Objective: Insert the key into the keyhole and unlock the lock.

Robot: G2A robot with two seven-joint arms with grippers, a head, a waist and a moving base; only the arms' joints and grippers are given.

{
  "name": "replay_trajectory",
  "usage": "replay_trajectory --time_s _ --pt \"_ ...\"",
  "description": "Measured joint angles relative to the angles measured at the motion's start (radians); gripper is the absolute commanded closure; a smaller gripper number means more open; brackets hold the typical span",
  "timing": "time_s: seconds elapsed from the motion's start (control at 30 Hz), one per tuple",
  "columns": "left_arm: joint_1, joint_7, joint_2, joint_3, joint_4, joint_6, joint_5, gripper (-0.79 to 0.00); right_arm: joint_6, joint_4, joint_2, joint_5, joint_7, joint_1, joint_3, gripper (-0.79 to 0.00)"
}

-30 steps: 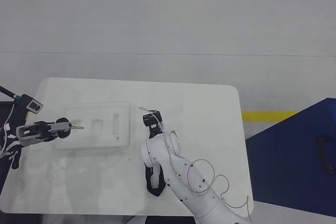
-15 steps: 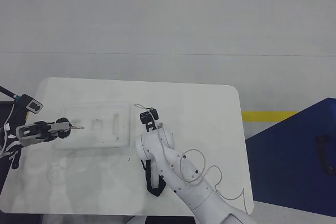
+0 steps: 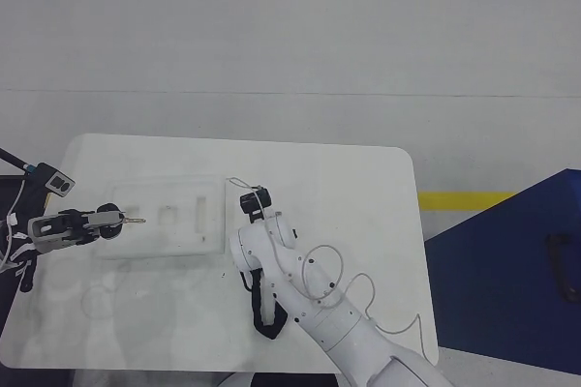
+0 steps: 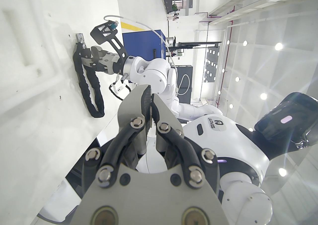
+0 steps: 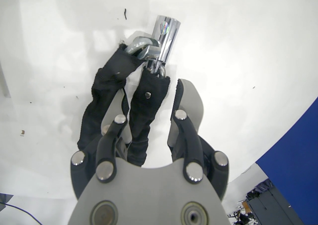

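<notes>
Lock (image 5: 166, 37) is laid mid-tabletop (image 3: 358, 184), its chrome barrel just beyond the part-open right fingers (image 5: 188, 101), one black-sleeved strand between them. The key (image 3: 134, 221) is pinched by the left fingers (image 4: 130, 109) over the foam tray (image 3: 165, 180) near the left edge, well apart from the lock.

Shiny silver lock (image 5: 166, 37), black fabric chain sleeve (image 5: 144, 111), grey key (image 3: 134, 221), white table (image 3: 358, 184), blue cabinet (image 3: 523, 281)

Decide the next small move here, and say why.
Probably close the right gripper on the chain just behind the lock. It stands open astride that strand, so the lock is not yet held. The left gripper is shut on the key, away over the tray.
</notes>
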Motion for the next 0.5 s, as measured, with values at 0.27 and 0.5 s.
replay_trajectory --time_s 0.27,0.5 --pt "0.000 0.000 0.000 0.000 0.000 0.000 0.000 0.000 0.020 0.038 -0.004 0.017 -0.020 0.014 0.003 0.000" --pt "0.000 0.000 0.000 0.000 0.000 0.000 0.000 0.000 0.007 -0.054 0.010 0.129 -0.078 -0.021 0.065 0.000"
